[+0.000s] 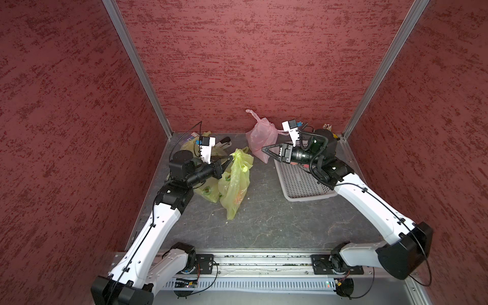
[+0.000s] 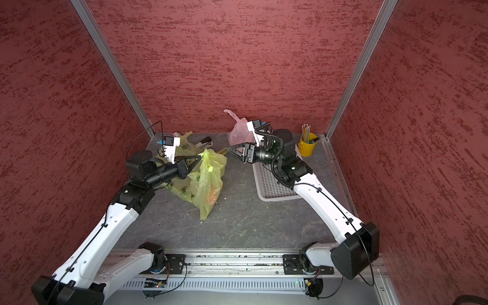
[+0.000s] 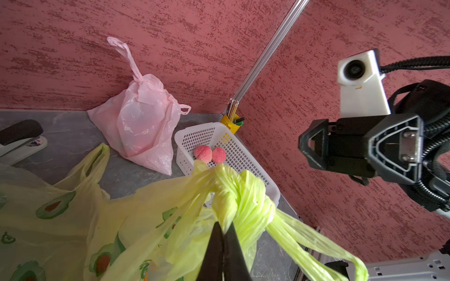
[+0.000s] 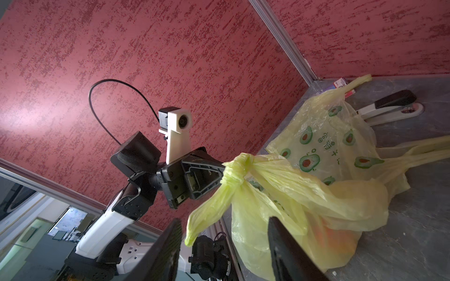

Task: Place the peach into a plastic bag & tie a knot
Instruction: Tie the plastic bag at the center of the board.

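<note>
A yellow-green plastic bag (image 1: 236,182) (image 2: 208,182) lies mid-table, its handles tied into a knot (image 3: 243,194) (image 4: 233,170). An orange shape, the peach (image 1: 239,198) (image 4: 341,238), shows through the film. My left gripper (image 1: 230,158) (image 2: 201,158) (image 3: 225,226) is shut on the bag's plastic right at the knot and holds it up. My right gripper (image 1: 264,150) (image 2: 229,149) (image 4: 224,221) hovers to the right of the bag, open and empty. A loose handle end (image 4: 204,219) hangs free in front of it.
A white basket (image 1: 303,184) (image 3: 233,146) under the right arm holds two pink peaches (image 3: 203,153). A tied pink bag (image 1: 261,137) leans on the back wall. An avocado-print bag (image 1: 208,190) (image 4: 323,136), a stapler (image 1: 224,142) and a yellow pencil cup (image 2: 307,145) stand around.
</note>
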Controlling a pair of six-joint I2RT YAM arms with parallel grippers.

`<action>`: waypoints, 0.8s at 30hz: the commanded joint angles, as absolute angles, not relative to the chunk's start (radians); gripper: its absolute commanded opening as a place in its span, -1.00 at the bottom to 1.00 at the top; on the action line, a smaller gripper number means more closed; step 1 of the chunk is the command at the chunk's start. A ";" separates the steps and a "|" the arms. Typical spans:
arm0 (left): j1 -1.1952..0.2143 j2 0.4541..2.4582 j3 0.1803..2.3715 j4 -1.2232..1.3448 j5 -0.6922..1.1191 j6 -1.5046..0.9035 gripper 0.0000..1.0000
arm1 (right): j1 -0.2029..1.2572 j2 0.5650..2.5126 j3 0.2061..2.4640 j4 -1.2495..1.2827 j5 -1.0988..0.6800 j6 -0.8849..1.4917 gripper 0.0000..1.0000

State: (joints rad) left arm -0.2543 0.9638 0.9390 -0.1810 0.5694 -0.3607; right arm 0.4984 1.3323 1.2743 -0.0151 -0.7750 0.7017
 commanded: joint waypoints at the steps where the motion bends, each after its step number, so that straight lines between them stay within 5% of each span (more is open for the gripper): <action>1: -0.263 0.965 0.968 -0.209 0.533 -0.323 -1.00 | 0.518 1.322 1.274 0.004 -0.743 0.758 0.18; 24: -0.341 1.000 0.982 -0.277 0.402 -0.220 -1.00 | 0.630 1.428 1.365 -0.070 -0.717 0.696 0.41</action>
